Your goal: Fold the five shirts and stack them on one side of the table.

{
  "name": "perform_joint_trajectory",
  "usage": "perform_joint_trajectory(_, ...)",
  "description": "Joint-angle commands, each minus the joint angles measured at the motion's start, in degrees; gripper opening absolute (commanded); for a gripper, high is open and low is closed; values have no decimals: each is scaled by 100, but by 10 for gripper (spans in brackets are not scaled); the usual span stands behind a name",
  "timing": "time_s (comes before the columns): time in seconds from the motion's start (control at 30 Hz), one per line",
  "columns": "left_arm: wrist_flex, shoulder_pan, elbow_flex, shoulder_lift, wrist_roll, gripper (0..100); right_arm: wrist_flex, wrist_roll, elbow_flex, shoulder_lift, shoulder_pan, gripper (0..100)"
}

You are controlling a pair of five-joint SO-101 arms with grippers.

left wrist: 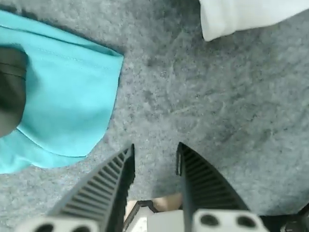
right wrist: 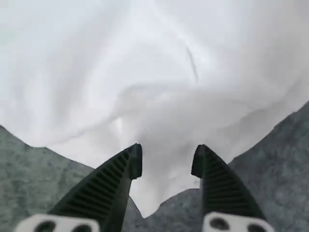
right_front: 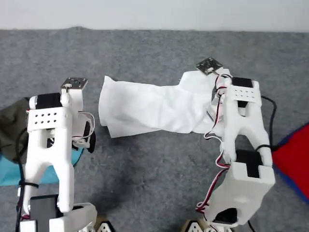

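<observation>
Showing the grey felt-covered table [right_front: 154, 183] from above, the high view places the white shirt [right_front: 149, 108] at the centre of the frame, spread crosswise and loosely rumpled, with one end near the upper left and the other running under the right arm [right_front: 241, 145] at centre right. The left arm [right_front: 53, 145] stands at the left of the frame, apart from the white shirt. At the left edge a teal shirt [right_front: 12, 171] lies flat with a dark olive garment [right_front: 12, 125] resting partly on it. At the right edge lies a red shirt [right_front: 292, 154], bordered by a blue strip. In the left wrist view the left gripper [left wrist: 154, 147] has its two ribbed fingers apart, holding nothing, over bare grey felt. The teal shirt [left wrist: 58, 96] lies just beside it, the dark olive garment [left wrist: 10, 92] overlaps that shirt's far edge, and a corner of the white shirt [left wrist: 251, 17] lies well apart. In the right wrist view the right gripper [right wrist: 168, 150] likewise has its fingers spread, poised above a scalloped edge of the white shirt [right wrist: 145, 72] where cloth meets grey felt. Whether the fingertips touch the fabric cannot be told.
</observation>
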Motion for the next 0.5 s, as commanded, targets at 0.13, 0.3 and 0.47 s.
perform_joint_trajectory(0.13,167,-44,-4,-220,-62,137,-215,62,-26,585,189,201)
perform_joint_trajectory(0.3,167,-44,110,-220,-70,137,-92,70,-220,1042,382,223)
perform_joint_trajectory(0.47,158,-44,312,-220,-70,137,84,62,-563,1059,382,73)
